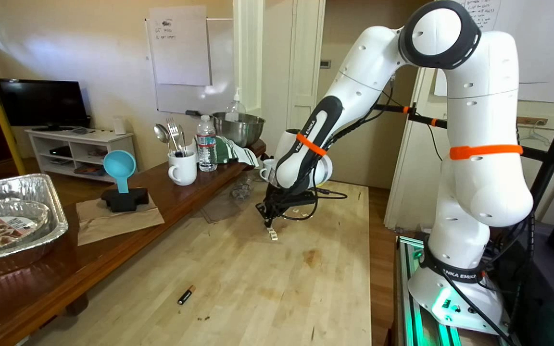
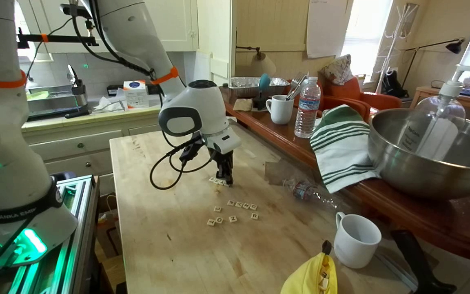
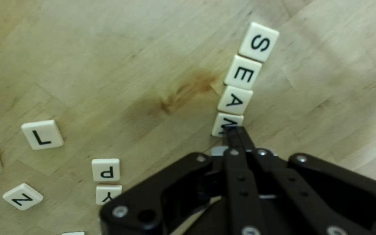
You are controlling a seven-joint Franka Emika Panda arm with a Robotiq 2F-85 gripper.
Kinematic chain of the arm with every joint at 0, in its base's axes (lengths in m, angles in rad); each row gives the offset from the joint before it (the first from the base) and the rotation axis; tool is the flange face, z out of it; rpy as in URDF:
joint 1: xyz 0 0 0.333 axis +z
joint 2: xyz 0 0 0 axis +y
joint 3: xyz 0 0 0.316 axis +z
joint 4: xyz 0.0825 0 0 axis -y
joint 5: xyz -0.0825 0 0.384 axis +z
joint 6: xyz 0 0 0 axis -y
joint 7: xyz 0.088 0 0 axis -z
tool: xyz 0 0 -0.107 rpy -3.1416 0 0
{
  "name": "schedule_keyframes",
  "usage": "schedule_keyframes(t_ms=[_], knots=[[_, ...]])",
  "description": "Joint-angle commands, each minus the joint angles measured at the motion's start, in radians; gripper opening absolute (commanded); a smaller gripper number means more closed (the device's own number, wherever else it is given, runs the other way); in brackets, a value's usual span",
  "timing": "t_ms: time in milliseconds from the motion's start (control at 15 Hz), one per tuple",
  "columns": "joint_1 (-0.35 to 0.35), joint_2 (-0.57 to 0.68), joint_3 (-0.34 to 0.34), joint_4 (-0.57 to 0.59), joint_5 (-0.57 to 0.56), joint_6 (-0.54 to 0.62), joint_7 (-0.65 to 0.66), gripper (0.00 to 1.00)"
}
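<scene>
My gripper (image 3: 235,129) is shut, its black fingertips together, with nothing seen between them. It points down at the wooden table in both exterior views (image 1: 268,223) (image 2: 227,181). The fingertips cover part of a white letter tile (image 3: 221,123), which looks like M or W; I cannot tell whether they touch it. That tile ends a slightly bent row with the A tile (image 3: 235,100), E tile (image 3: 242,72) and S tile (image 3: 259,41). Loose tiles lie to the left in the wrist view: L (image 3: 42,134), P (image 3: 106,170), a partly covered Y (image 3: 108,194), and Z or N (image 3: 23,196).
A battery (image 1: 186,294) lies on the table. In an exterior view, a yellow pouch (image 2: 312,275), white mug (image 2: 357,241) and clear bottle lying down (image 2: 310,192) are on it too. A raised wooden ledge alongside holds a metal bowl (image 2: 435,175), towel (image 2: 343,147) and water bottle (image 2: 307,108).
</scene>
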Motion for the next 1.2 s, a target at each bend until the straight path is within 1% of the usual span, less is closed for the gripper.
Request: schedule_keyframes(t_ms=[0,267,600,933,1133], knots=[[0.013,0.016,-0.016,-0.031,-0.057,-0.011,0.074,0.0],[0.033,-0.002,-0.042,-0.034,-0.105,-0.001,0.115,0.0],[0.037,-0.041,-0.049,-0.04,-0.13,-0.021,0.135,0.0],[0.026,-0.056,-0.038,-0.041,-0.129,-0.006,0.129,0.0],[0.017,-0.079,-0.02,-0.046,-0.121,-0.019,0.115,0.0]])
